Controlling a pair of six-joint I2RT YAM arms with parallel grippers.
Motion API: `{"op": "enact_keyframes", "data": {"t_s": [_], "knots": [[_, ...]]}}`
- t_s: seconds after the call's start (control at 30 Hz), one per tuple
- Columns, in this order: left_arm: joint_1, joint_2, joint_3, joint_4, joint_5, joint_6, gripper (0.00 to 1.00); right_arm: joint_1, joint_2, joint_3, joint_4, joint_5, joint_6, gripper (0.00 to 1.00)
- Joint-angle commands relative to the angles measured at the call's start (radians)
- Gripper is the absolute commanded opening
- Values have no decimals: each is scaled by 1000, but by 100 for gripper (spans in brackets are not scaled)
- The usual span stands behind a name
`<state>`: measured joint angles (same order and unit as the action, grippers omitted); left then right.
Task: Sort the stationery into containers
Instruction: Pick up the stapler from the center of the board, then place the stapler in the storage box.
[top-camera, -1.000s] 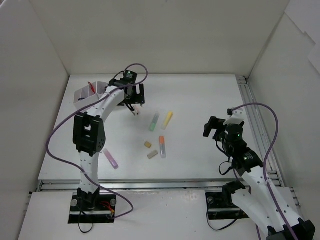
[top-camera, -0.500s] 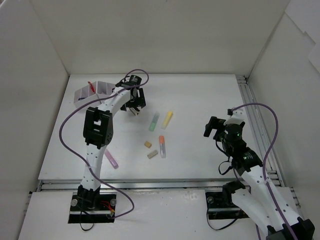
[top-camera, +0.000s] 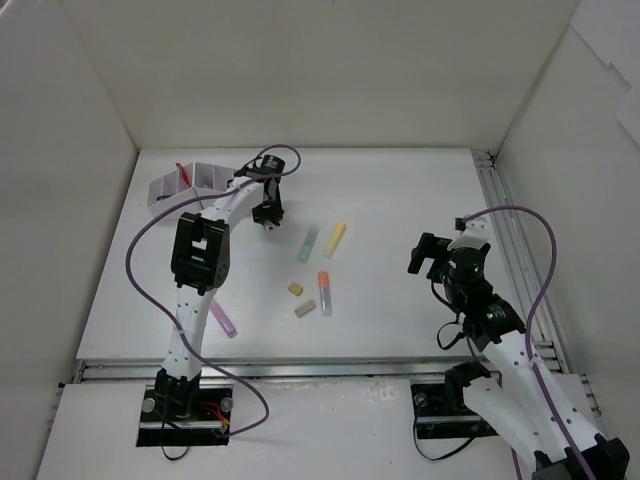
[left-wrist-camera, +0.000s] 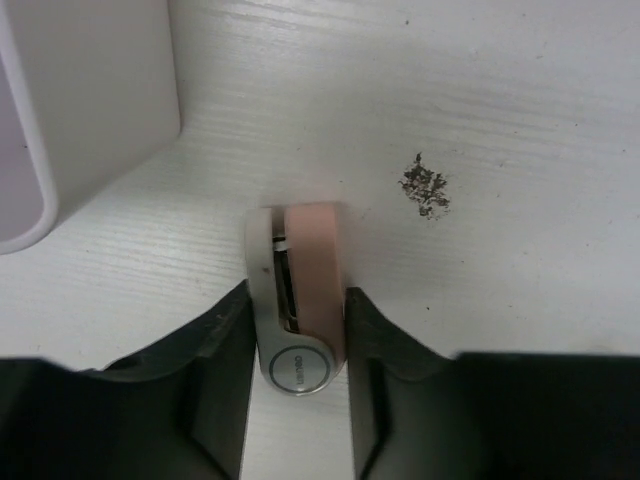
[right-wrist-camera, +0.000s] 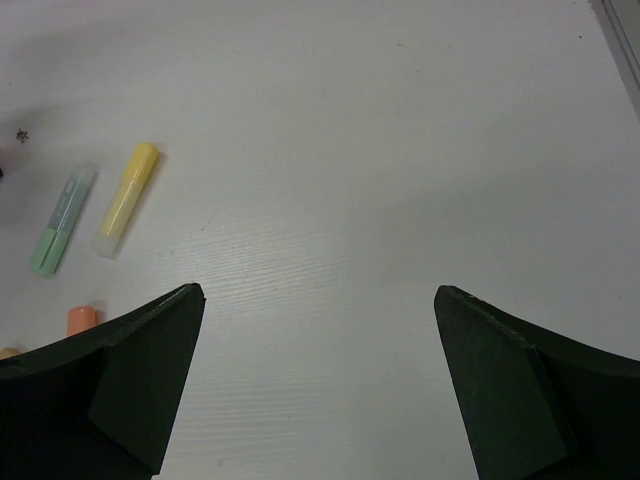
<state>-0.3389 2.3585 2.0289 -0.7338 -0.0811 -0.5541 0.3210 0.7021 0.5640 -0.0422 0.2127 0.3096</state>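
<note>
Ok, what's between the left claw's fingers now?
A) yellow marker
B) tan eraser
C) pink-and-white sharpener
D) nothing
C: in the left wrist view the pink-and-white sharpener sits on the table with the left claw pressed against both its sides.

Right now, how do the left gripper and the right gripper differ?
Left gripper is closed on the pink-white sharpener; right gripper stands wide open and empty. Left gripper is down at the table beside the organizer box; right gripper hovers above the table, with the yellow marker off to its left. Shared: both have black fingers.
</note>
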Motion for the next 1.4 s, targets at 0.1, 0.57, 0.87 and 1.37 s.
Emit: {"op": "enact_keyframes", "data": {"t_s": [0.1,0.57,0.87,1.37], "knots": [[6,-126,24,8,26,123,12,-4,-10,4,47,25,-12,98],[341,-630,-236,57,119,332,0,-8,-15,-15,56,16,-18,98],[610,-478,-73,74,250,477,0,-10,14,-6,64,20,-27,98],[633,-156,205,-3,319,542,8,-11,56,10,67,33,-49,98]]}}
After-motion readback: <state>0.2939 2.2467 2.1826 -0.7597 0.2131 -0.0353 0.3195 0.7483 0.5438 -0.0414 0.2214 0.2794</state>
